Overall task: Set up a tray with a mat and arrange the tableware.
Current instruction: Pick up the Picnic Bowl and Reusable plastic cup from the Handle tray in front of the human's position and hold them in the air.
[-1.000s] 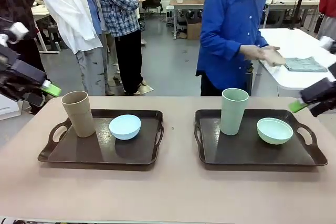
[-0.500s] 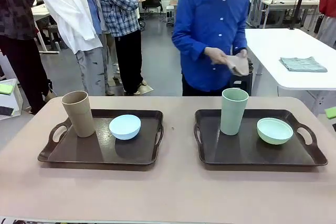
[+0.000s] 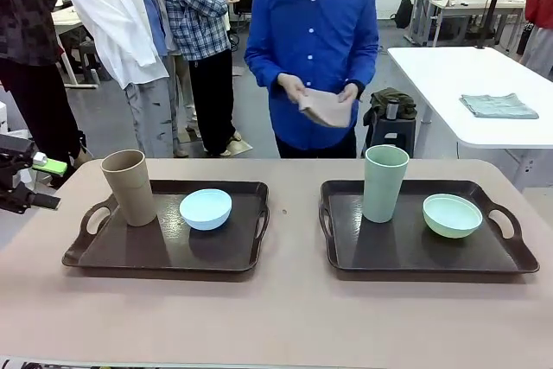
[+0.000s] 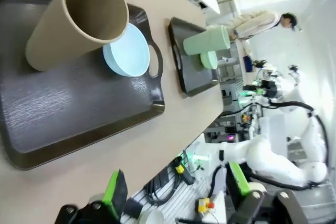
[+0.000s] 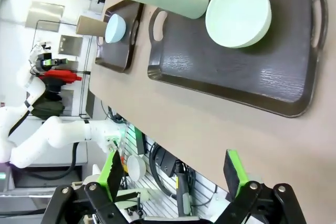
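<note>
Two dark trays sit side by side on the table. The left tray (image 3: 164,252) carries a tan cup (image 3: 130,187) and a light blue bowl (image 3: 206,209). On the right tray (image 3: 415,252) stand a pale green cup (image 3: 384,183) and a pale green bowl (image 3: 452,215). Across the table a person holds a folded tan mat (image 3: 327,108) in both hands. My left gripper (image 3: 34,183) hovers open off the table's left end, empty. Its wrist view shows the left tray (image 4: 63,114) and tan cup (image 4: 79,19). My right gripper (image 5: 173,174) is open and empty, off the near edge beside the right tray (image 5: 231,72).
A white side table (image 3: 449,84) at the back right holds a folded grey-green cloth (image 3: 505,105). Other people stand at the back left. Bare tabletop runs in front of both trays and between them.
Both arms have drawn back to the sides; the right one has left the front view. The person turned from the side table and now faces my table holding the mat.
</note>
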### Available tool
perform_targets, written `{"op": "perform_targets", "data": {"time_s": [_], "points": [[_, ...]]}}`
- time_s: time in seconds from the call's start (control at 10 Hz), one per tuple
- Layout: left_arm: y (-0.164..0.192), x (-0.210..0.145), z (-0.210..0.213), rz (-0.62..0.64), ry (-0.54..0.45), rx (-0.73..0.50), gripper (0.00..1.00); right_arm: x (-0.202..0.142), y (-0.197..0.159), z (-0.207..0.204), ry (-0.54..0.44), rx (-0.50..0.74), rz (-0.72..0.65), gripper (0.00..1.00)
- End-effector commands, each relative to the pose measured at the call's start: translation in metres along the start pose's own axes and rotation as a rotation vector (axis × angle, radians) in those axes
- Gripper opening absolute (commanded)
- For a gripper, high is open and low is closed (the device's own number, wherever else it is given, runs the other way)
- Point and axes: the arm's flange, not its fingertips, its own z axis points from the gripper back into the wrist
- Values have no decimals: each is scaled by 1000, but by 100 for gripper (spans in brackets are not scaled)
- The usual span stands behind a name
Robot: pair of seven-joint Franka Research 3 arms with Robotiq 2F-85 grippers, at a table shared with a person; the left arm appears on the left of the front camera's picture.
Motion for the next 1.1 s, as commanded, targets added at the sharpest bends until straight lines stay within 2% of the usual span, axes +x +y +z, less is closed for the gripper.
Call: {"op": "perform_targets", "data": {"time_s": [0.0,0.1,1.0], "points": [[-6,-11,-3,-25,-24,44,100,4,6,1,-35,9,58,100],[0,0,0,0,0,0,100,0,0,0,0,0,0,100],[0,0,0,0,0,0,100,0,0,0,0,0,0,100]]}}
